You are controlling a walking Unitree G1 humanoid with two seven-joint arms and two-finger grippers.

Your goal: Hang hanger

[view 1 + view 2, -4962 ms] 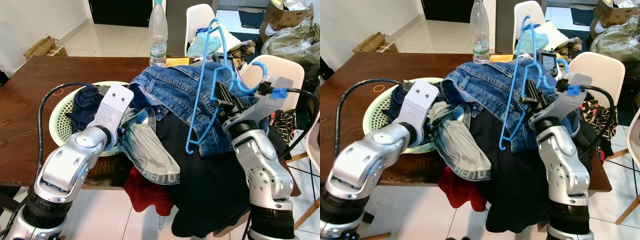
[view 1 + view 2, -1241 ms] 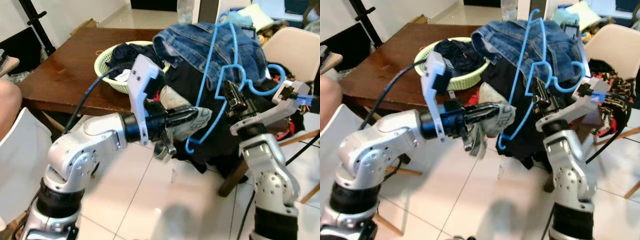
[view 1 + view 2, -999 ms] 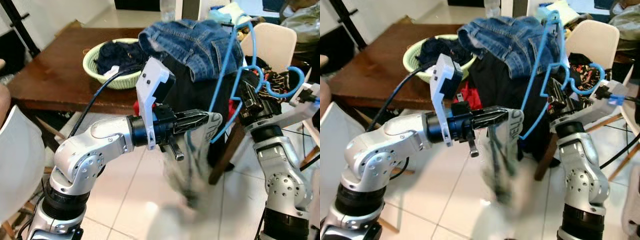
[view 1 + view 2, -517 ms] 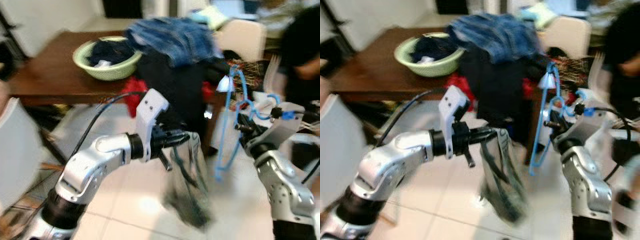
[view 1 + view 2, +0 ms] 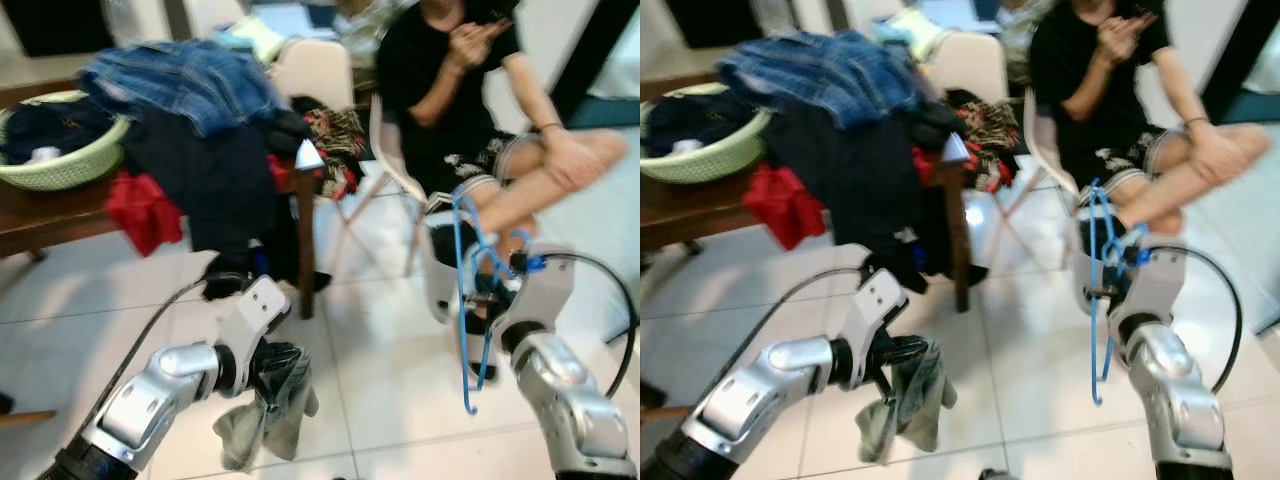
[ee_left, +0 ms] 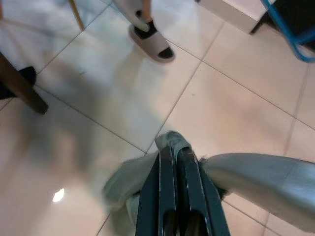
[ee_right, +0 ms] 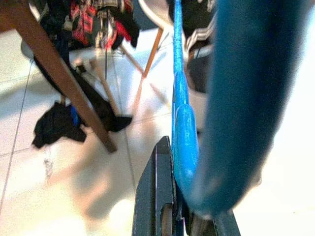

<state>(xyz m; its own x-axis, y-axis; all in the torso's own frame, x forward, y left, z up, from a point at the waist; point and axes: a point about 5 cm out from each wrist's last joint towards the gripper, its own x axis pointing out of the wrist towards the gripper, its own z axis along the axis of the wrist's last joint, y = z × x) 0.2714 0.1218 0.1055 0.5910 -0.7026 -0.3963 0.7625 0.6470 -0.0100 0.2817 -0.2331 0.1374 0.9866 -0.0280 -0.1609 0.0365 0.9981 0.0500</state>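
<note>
One blue hanger [image 5: 463, 300], one basket [image 5: 60, 165], two chairs [image 5: 318, 70].

The right gripper [image 7: 183, 216] has its black fingers [image 7: 156, 196] closed on a blue plastic hanger [image 7: 183, 142], whose thick curved bar crosses close to the lens, blurred, while a thinner bar runs away from the fingers. Beyond lies a pale tiled floor [image 7: 59, 191]. A brown wooden table leg [image 7: 59, 83] slants down to the tiles, with dark clothing [image 7: 56, 123] lying near its foot. Red and black patterned fabric [image 7: 93, 14] hangs above. A white chair [image 7: 160, 17] on slim wooden legs stands further back.
</note>
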